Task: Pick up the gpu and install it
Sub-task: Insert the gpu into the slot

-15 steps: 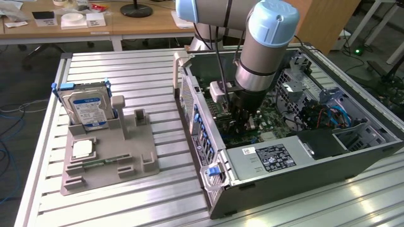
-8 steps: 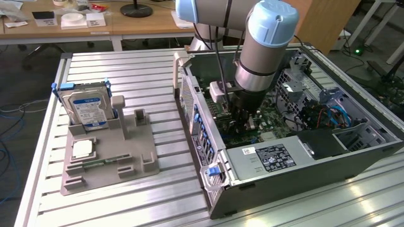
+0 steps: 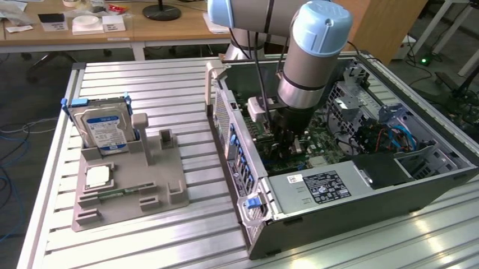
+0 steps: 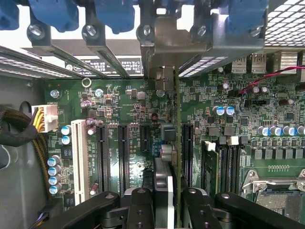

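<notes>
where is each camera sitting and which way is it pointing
Exterior view: off the arm, raised, looking down at the slatted table, the grey fixture with the hard drive, and the open computer case; the arm reaches into the case.
Wrist view: on the wrist, looking along the gripper at the motherboard; the gripper is shut on the gpu, seen edge-on.
Shared: the case interior, the motherboard, the gripper.

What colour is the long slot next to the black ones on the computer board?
White: the slot shows best in the wrist view, beside the black slots.
</notes>
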Controlling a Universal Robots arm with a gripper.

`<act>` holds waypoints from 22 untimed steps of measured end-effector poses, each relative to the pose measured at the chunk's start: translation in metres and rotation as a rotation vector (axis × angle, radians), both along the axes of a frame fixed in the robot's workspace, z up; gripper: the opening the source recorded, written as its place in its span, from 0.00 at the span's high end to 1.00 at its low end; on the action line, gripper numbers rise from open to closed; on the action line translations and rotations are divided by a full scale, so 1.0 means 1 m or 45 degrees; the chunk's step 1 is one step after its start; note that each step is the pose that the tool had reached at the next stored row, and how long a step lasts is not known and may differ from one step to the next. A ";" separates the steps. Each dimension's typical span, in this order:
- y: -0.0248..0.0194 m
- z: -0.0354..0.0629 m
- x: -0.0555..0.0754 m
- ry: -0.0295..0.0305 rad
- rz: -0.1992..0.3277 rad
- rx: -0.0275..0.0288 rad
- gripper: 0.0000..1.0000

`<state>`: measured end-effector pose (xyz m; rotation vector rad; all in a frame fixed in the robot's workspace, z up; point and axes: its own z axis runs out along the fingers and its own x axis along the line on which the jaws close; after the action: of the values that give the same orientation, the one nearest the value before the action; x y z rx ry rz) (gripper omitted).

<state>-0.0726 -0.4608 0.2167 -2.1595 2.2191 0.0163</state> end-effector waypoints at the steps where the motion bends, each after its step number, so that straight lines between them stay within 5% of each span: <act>1: 0.0001 -0.0001 0.000 -0.0002 0.000 0.0001 0.72; 8: 0.0005 -0.0009 0.000 0.0005 -0.001 0.0043 0.71; 14: 0.0001 0.0060 0.000 -0.0019 0.000 0.0009 0.65; 18: 0.0002 0.0532 0.000 -0.0208 0.000 0.0010 0.65; 19: 0.0002 0.0600 0.000 -0.0228 0.000 0.0008 0.65; 22: 0.0002 0.0599 0.000 -0.0232 0.000 0.0012 0.65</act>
<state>-0.0728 -0.4606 0.2766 -2.1502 2.2091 -0.0024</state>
